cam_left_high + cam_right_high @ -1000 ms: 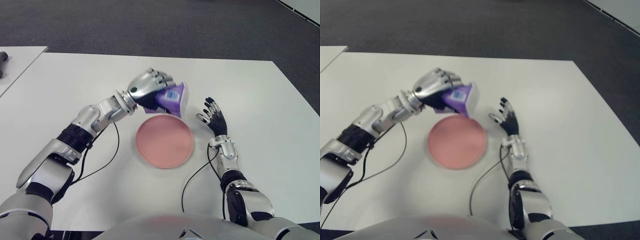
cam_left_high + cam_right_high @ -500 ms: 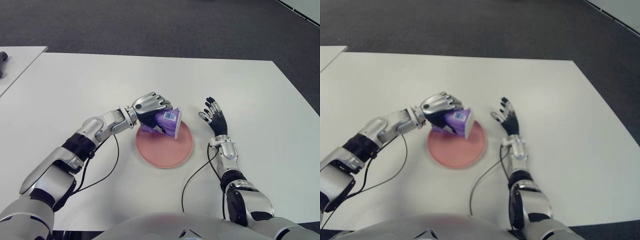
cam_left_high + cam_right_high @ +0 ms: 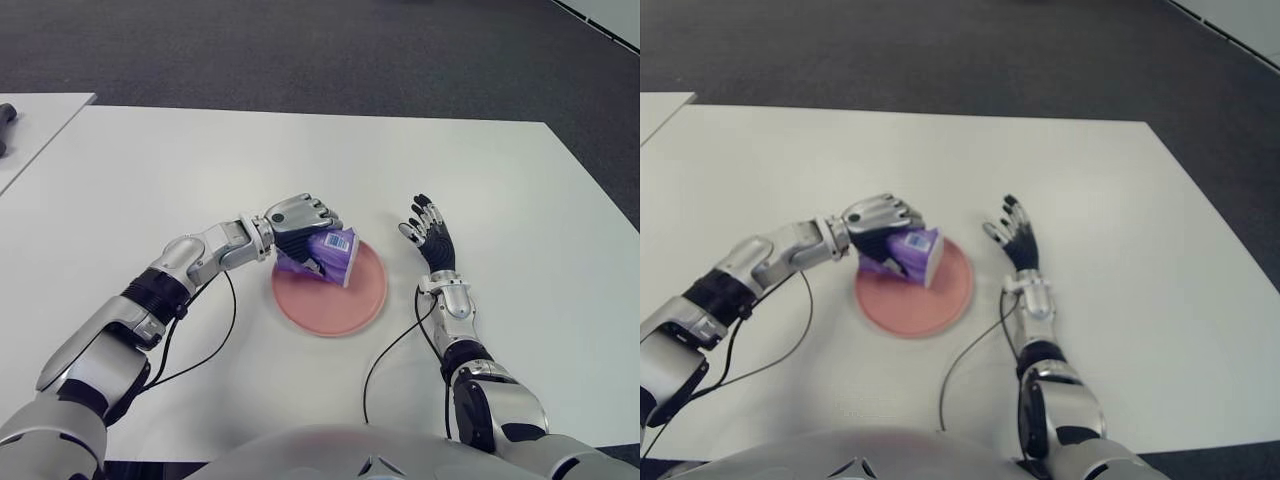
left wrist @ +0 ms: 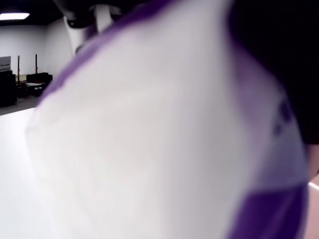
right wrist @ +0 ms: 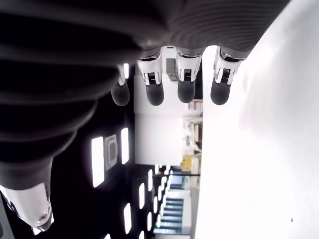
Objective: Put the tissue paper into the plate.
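An office or lab hall: white desk [image 3: 150,160] on dark grey carpet [image 3: 300,50], ceiling light panels [image 5: 97,161] overhead.

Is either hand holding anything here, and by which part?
The left hand grips the purple-and-white tissue pack from above, over the pink round plate. The right hand holds nothing.

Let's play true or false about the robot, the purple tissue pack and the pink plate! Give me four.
1. The left hand grips the purple tissue pack. True.
2. The tissue pack is over the pink plate. True.
3. The right hand holds the plate. False: its fingers are spread, holding nothing, to the right of the plate.
4. The plate sits on a black table. False: the table is white.
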You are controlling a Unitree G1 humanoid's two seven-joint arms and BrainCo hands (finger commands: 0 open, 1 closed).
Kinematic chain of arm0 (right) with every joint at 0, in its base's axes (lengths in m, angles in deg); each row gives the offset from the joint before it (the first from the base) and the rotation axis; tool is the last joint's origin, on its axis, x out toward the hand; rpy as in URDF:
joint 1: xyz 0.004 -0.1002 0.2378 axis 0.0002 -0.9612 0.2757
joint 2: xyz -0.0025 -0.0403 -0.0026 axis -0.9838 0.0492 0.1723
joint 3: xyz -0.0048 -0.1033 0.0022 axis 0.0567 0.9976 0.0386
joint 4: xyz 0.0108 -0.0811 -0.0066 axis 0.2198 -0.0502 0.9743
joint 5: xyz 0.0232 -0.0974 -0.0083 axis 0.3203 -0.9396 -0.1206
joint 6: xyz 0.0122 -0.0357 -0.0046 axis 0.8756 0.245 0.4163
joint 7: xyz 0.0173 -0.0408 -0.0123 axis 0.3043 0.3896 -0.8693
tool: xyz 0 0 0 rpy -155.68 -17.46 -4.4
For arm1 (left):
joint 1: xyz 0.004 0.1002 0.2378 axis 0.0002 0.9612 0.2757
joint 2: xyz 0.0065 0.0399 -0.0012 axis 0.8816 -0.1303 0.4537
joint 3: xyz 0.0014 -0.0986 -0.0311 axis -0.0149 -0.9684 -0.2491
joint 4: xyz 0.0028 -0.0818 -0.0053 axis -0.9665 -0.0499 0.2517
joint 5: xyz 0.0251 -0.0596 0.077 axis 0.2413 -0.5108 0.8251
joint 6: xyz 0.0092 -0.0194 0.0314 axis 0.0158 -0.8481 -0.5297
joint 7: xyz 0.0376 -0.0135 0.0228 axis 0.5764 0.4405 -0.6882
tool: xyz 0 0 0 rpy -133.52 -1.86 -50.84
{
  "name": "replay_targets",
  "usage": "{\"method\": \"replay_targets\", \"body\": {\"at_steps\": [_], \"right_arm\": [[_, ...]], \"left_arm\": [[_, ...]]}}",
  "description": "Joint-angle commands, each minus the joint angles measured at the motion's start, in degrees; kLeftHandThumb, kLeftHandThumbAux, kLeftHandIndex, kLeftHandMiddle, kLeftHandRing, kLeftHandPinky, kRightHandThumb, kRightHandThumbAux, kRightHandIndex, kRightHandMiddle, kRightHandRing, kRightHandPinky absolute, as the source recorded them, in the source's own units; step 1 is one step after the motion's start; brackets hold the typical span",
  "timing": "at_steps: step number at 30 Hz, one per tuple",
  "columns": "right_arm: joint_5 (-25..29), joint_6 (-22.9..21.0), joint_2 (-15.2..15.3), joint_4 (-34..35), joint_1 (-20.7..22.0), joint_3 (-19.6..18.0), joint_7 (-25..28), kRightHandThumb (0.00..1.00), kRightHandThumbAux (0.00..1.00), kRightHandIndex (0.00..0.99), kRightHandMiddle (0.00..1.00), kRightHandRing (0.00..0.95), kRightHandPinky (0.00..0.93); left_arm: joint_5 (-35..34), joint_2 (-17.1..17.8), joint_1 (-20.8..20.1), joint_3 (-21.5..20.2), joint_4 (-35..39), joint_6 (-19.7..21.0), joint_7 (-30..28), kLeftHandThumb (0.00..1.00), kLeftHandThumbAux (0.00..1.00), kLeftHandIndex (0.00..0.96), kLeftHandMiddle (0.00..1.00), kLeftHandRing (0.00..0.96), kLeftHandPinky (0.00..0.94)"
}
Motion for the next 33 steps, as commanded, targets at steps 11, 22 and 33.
{"method": "replay_targets", "body": {"at_steps": [11, 22, 33], "right_arm": [[-0.6, -3.4, -0.8, -3.5, -3.4, 0.7, -0.7, 0.0, 0.577, 0.0, 0.0, 0.0, 0.0], [-0.9, -3.9, -0.7, -4.1, -3.1, 0.9, -1.4, 0.0, 0.579, 0.0, 0.0, 0.0, 0.0], [-2.0, -5.0, -0.8, -3.5, -3.3, 1.6, -3.6, 0.0, 0.638, 0.0, 0.0, 0.0, 0.0]], "left_arm": [[1.9, -0.4, 2.2, 1.9, -2.5, -1.5, -0.7, 0.95, 0.651, 0.383, 0.504, 0.533, 0.8], [-1.5, -2.7, 3.8, 1.4, -6.6, -5.1, 5.0, 0.272, 0.531, 0.316, 0.336, 0.294, 0.297], [-9.0, -2.2, 7.1, 1.3, -2.9, -4.7, -7.1, 0.011, 0.371, 0.008, 0.007, 0.005, 0.005]]}}
